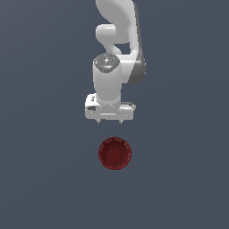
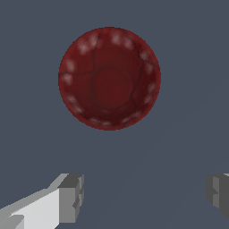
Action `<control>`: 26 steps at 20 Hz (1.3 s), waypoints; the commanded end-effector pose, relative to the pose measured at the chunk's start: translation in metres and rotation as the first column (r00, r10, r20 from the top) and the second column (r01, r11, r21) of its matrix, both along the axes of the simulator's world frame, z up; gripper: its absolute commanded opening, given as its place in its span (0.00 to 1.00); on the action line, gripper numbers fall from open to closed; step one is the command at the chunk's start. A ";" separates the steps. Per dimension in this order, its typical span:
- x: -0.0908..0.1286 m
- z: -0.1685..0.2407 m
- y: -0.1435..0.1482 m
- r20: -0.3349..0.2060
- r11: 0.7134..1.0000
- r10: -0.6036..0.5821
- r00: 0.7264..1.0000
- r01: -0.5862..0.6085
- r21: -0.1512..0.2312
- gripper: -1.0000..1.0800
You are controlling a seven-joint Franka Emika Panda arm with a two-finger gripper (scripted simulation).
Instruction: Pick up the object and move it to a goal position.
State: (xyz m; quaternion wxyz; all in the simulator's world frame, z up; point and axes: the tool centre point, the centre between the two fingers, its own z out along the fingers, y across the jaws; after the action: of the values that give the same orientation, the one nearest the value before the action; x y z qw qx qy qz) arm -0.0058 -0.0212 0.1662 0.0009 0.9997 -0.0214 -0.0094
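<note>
The object, a small dark red round bowl [image 1: 115,153] with a thin rim and a darker inside, rests upright on the flat grey surface. In the wrist view the bowl [image 2: 109,78] fills the middle, mouth up, with pale glints round its rim. My gripper [image 1: 109,121] hangs above the surface just behind the bowl in the exterior view, apart from it. The gripper [image 2: 143,197] stands open: its two fingertips [image 2: 71,197] are spread wide with nothing between them, and the bowl lies outside the gap.
The white arm [image 1: 117,53] rises behind the gripper toward the top of the exterior view. A plain dark grey floor [image 1: 40,170] spreads all round the bowl. No goal marker shows.
</note>
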 end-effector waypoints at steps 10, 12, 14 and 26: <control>0.000 0.001 0.014 -0.004 0.999 0.044 0.999 -0.044 -0.003 0.62; 0.000 0.000 0.014 -0.004 0.999 0.051 0.999 -0.051 -0.008 0.62; 0.000 -0.001 0.014 -0.004 0.998 0.063 0.998 -0.064 -0.016 0.62; 0.006 -0.019 0.015 -0.015 0.961 0.239 0.971 -0.239 -0.137 0.62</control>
State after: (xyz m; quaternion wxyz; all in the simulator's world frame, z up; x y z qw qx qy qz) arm -0.0005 -0.0073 0.1502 0.0605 0.9947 0.0826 -0.0075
